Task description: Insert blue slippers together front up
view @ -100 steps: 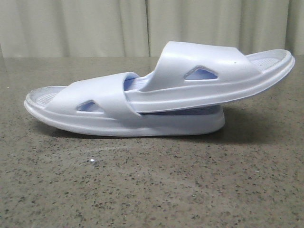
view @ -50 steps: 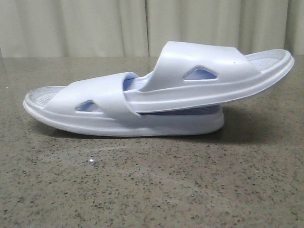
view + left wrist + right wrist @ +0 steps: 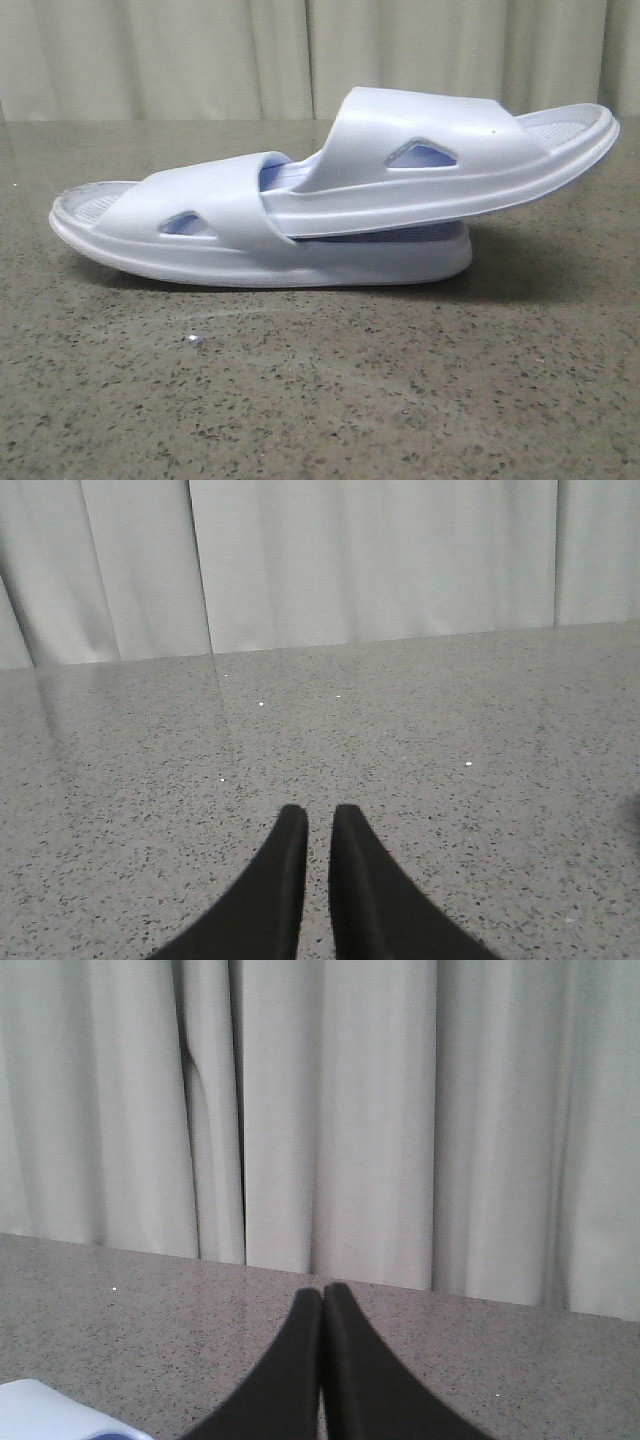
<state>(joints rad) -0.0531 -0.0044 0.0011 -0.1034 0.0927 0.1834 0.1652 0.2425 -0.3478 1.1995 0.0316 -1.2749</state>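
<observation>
Two pale blue slippers are stacked on the speckled table in the front view. The lower slipper point(image 3: 215, 222) rests flat. The upper slipper point(image 3: 470, 170) has one end pushed under the lower one's strap, and its other end sticks up to the right. No gripper shows in the front view. My left gripper point(image 3: 320, 815) hovers over bare table, its fingers almost together with nothing between them. My right gripper point(image 3: 323, 1290) is shut and empty. A pale blue slipper edge point(image 3: 40, 1415) shows in a corner of the right wrist view.
The grey speckled table point(image 3: 320, 400) extends in front of the slippers. A pale curtain point(image 3: 300, 60) hangs behind the table's far edge, and it also shows in both wrist views.
</observation>
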